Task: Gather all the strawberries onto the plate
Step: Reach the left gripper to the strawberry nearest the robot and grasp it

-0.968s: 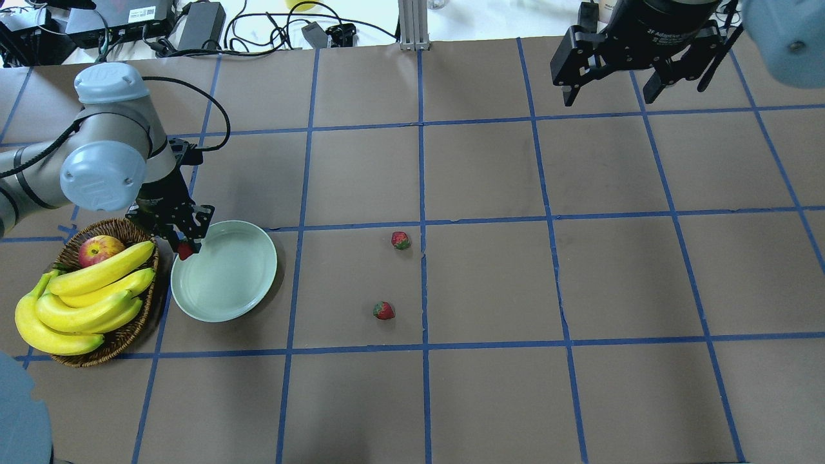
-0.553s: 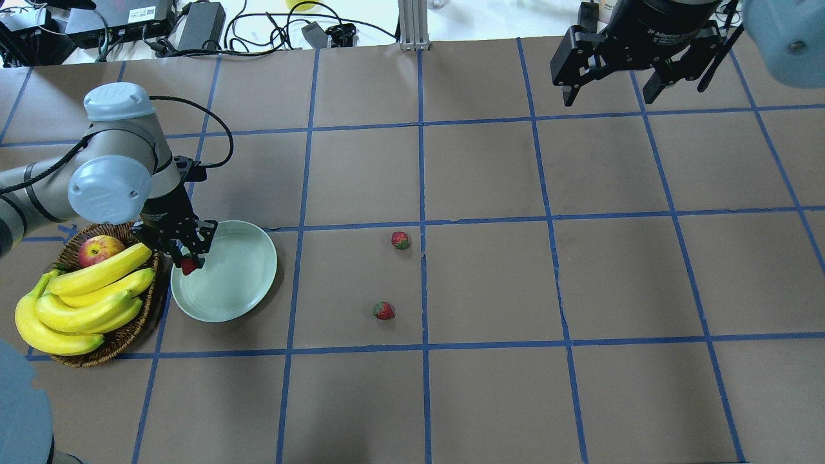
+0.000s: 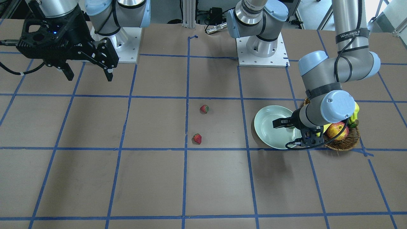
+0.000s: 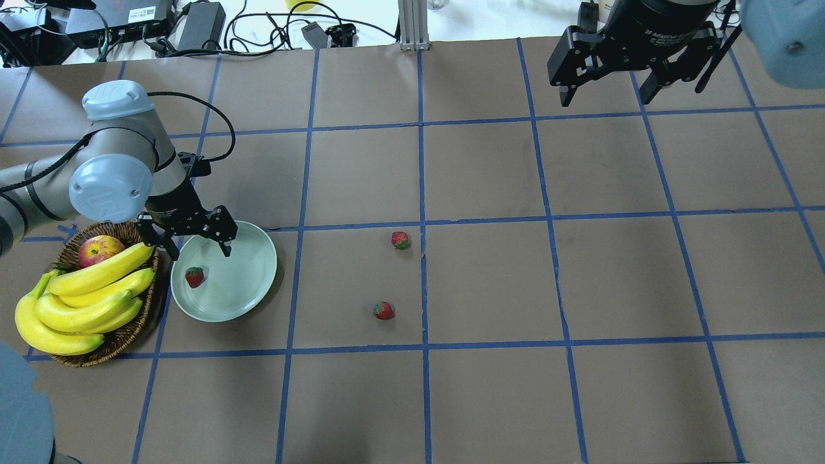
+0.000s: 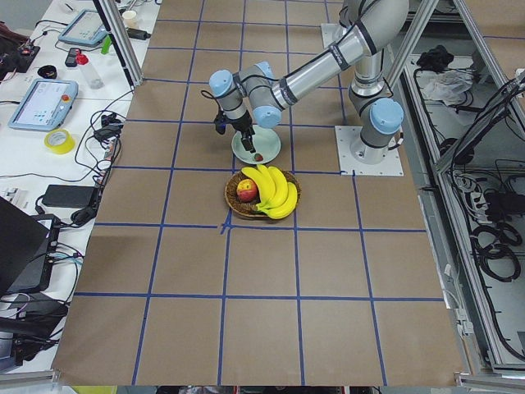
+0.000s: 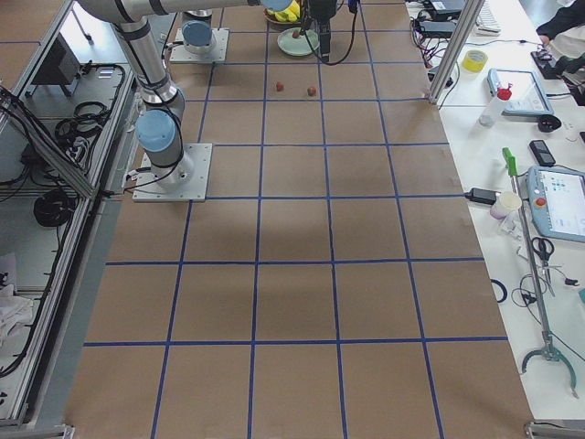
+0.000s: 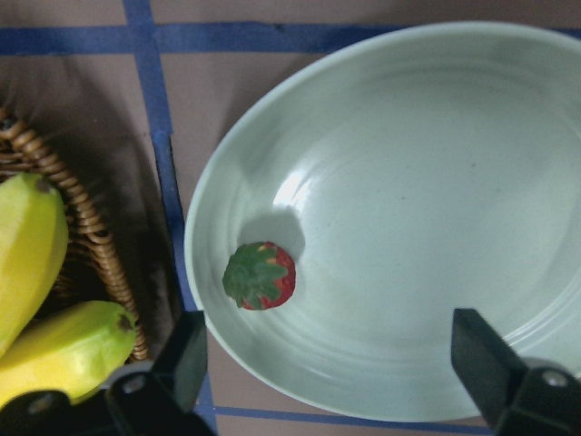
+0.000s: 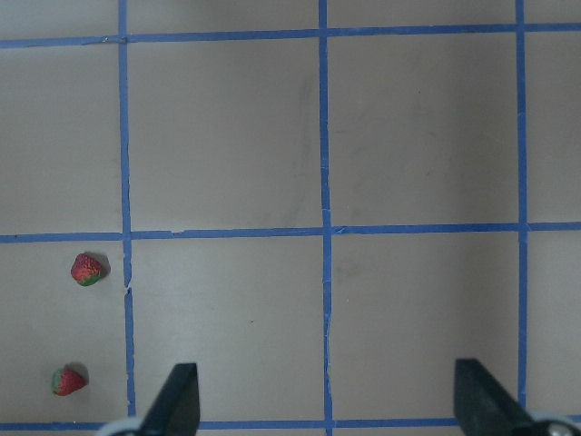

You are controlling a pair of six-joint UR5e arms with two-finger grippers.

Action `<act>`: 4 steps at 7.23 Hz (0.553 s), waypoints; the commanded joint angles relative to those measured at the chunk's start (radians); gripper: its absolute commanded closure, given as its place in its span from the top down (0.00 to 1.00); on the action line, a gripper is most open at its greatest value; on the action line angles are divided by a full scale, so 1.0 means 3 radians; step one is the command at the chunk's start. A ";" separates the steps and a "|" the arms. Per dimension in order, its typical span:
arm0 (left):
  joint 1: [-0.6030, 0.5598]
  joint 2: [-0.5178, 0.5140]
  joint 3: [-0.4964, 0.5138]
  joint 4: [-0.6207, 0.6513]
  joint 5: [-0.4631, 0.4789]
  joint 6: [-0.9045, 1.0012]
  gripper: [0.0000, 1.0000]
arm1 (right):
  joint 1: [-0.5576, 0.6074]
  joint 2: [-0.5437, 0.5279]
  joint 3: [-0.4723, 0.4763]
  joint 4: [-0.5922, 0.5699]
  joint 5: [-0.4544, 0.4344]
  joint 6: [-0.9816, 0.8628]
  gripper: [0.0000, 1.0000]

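One strawberry point(image 4: 194, 277) lies in the pale mint plate point(image 4: 248, 283) near its left rim; it also shows in the left wrist view point(image 7: 260, 275). My left gripper point(image 4: 191, 248) is open and empty, hovering just above that strawberry at the plate's far-left edge. Two strawberries point(image 4: 400, 240) point(image 4: 383, 310) lie on the brown table near its middle, well right of the plate. My right gripper point(image 4: 606, 96) is open and empty, high over the far right of the table, and its wrist view shows the two loose strawberries point(image 8: 87, 269) point(image 8: 68, 381).
A brown wicker basket point(image 4: 122, 341) with bananas point(image 4: 84, 296) and a red-yellow apple point(image 4: 100, 250) stands against the plate's left side. Blue tape lines grid the table. Cables and boxes lie beyond the far edge.
My left gripper has opened and let go of the strawberry, which now lies in the plate. The right arm has barely moved.
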 commanded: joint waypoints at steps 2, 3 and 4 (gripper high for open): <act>-0.0583 0.0018 0.0168 0.0013 -0.0373 -0.0368 1.00 | 0.0006 0.0001 0.0003 -0.0022 0.0011 0.0005 1.00; -0.0844 0.0039 0.0173 0.0028 -0.0373 -0.0784 1.00 | 0.0006 0.0001 0.0003 -0.0017 0.0011 0.0005 1.00; -0.1044 -0.0012 0.0163 0.0160 -0.0388 -0.1041 1.00 | 0.0006 0.0001 0.0003 -0.0017 0.0011 0.0005 1.00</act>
